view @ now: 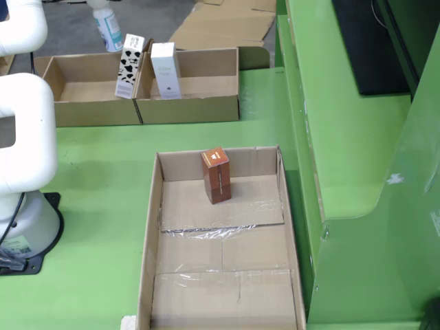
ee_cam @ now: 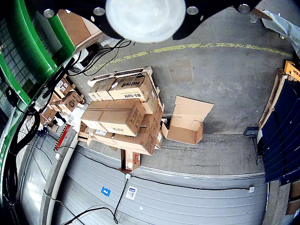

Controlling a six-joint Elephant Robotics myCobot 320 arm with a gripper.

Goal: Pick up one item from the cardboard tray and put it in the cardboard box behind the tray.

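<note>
Nearest the fixed camera lies the cardboard tray point(view: 152, 227), its taped floor bare except for one small brown carton point(view: 216, 176) standing upright toward the far end, a little right of the middle. That carton's long axis runs vertical, with one corner turned toward the near side. Beyond the tray, across a strip of green table point(view: 103, 151), sit two open cardboard boxes point(view: 189, 103) side by side; a white carton point(view: 165, 70) and a cow-patterned carton point(view: 128, 66) already stand where the two boxes meet.

Only the white arm point(view: 24, 130) shows at the left edge of this view, its base and a thick link reared up, well apart from the carton. Its gripper is out of this picture, so I cannot tell how the jaws stand. Judging by the riding camera, the wrist points away from the table: that view shows a pale round disc point(ee_cam: 145, 16) close to the lens, and a floor with stacked shipping boxes point(ee_cam: 124, 112) beyond. I reckon the wrist must swing down and rightward over the tray before any grasp.
</note>
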